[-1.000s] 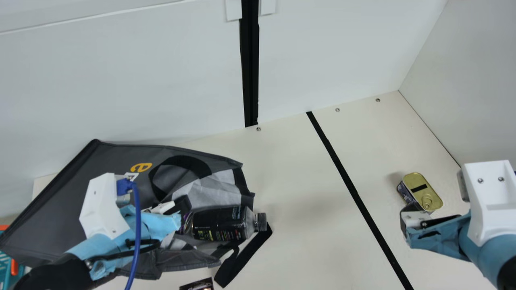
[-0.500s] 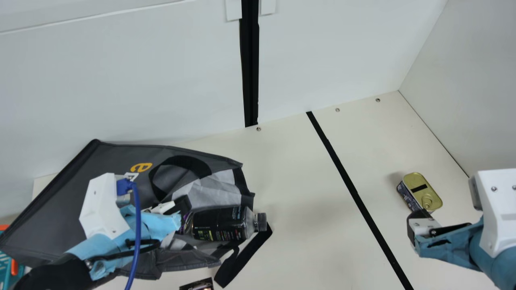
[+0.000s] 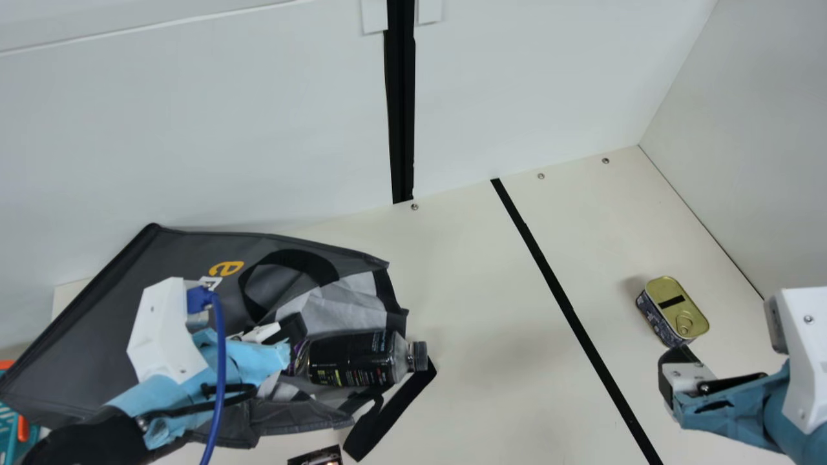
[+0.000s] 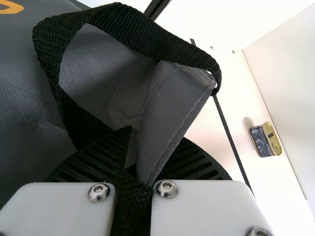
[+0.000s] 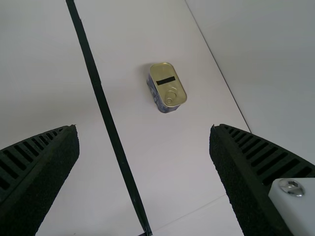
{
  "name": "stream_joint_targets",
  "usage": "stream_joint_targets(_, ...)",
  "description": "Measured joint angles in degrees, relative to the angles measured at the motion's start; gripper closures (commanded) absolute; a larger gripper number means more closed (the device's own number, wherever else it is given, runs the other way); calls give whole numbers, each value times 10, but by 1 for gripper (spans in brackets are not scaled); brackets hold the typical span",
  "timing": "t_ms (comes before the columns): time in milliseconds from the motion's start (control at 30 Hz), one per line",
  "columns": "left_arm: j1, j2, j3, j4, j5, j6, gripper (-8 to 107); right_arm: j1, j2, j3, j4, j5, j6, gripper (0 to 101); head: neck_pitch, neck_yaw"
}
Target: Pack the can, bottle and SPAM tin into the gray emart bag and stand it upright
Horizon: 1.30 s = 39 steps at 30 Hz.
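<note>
Cream table (image 3: pixel 478 278): gray emart bag (image 3: pixel 97 336) lying down, bottle (image 3: pixel 352 357) in mouth.

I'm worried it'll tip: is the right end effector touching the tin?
Apart. The right wrist view shows table between the tin and the right end effector.

Wears white boxy housings (image 3: pixel 161 329) with silver screws (image 4: pixel 166 189), crumpled light-blue wrapping (image 3: pixel 255 361), one blue cable (image 3: pixel 221 361) and black ribbed fingers (image 5: pixel 263 155)
</note>
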Motion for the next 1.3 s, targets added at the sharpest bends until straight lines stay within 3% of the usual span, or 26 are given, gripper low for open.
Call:
stream_joint_targets(600,0,0,0,0,0,0,107,-46,-12,12,43,0,-37,6,0,1)
stream_joint_targets(1300,0,0,0,0,0,0,107,-23,13,0,20,-1,-7,6,0,0)
